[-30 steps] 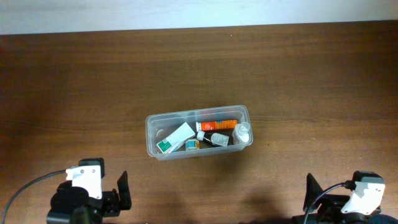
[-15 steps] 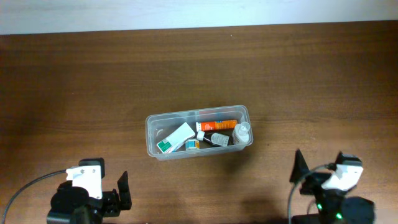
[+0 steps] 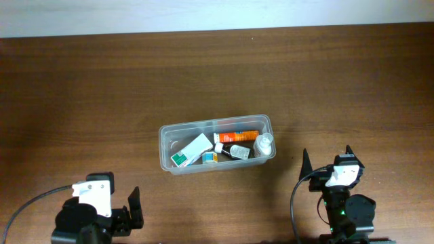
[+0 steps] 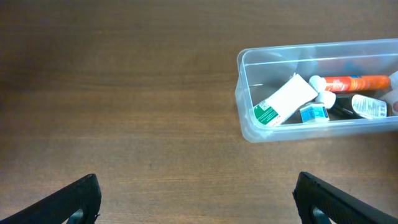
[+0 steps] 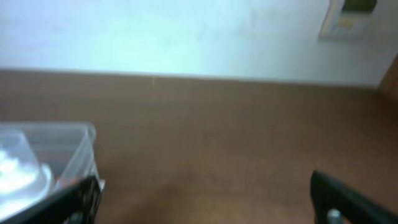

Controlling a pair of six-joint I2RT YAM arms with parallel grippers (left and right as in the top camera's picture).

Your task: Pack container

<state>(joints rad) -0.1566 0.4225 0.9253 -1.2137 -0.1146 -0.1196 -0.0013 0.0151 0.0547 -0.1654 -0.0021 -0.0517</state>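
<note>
A dark wooden bench [image 3: 81,102] seen from above. At the lower left sits the left tool [image 4: 196,180], its two black fingers spread wide apart with nothing between them, well clear of everything else. Near the middle of the bench stands the container [image 3: 163,146], a clear shallow tub. Inside it, from left to right, lie a white-and-green carton [image 3: 191,150], an orange tube [image 3: 237,136] and a clear bottle [image 3: 264,143]. At the lower right, near the tub's right end, the right tool [image 3: 327,159] hangs with its fingers apart and empty.
</note>
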